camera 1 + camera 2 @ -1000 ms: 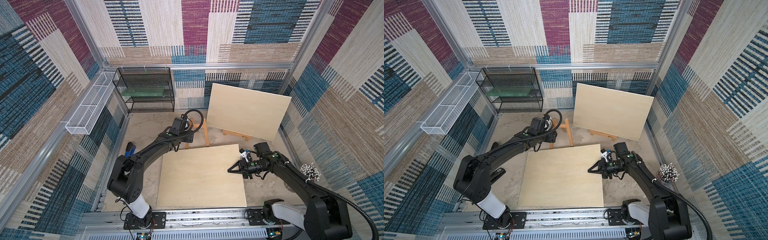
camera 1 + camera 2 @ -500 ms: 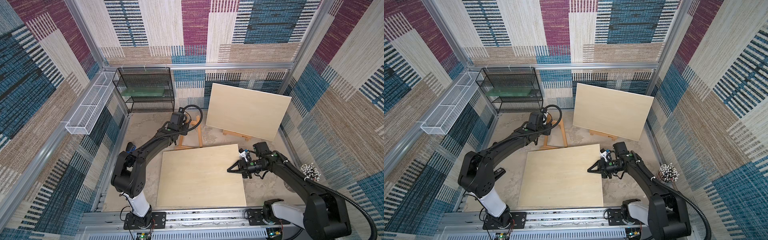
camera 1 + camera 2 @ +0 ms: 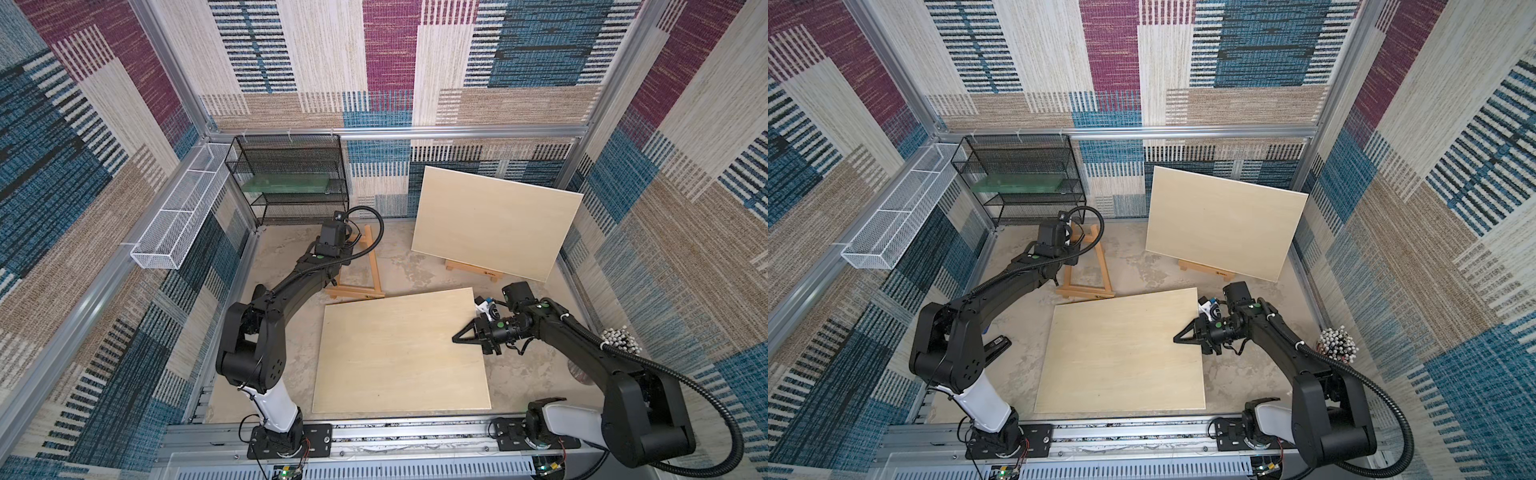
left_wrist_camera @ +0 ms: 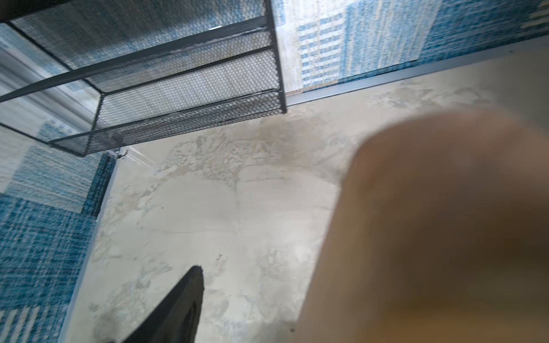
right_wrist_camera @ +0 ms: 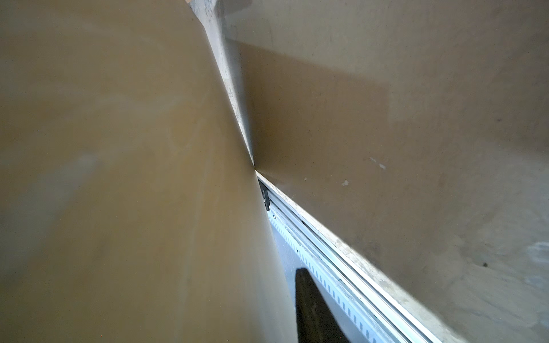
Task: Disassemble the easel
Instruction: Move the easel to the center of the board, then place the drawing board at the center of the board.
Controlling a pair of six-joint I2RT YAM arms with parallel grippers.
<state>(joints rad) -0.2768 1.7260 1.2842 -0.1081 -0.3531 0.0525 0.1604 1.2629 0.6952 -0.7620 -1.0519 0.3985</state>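
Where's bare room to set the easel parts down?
Free: tabletop between the empty easel and the standing board; strip between the left arm and the flat board. Crowded: right of that board, under the right gripper gripping its edge.

Top views high overhead, both down on the whole cell; wrist views close over tabletop (image 4: 208, 208) and board (image 5: 118, 178)

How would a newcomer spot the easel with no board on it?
Start at the black mesh rack against the back wall. In front of it, behind the flat board, is a small wooden easel. Unlike the other easel, it carries no board.
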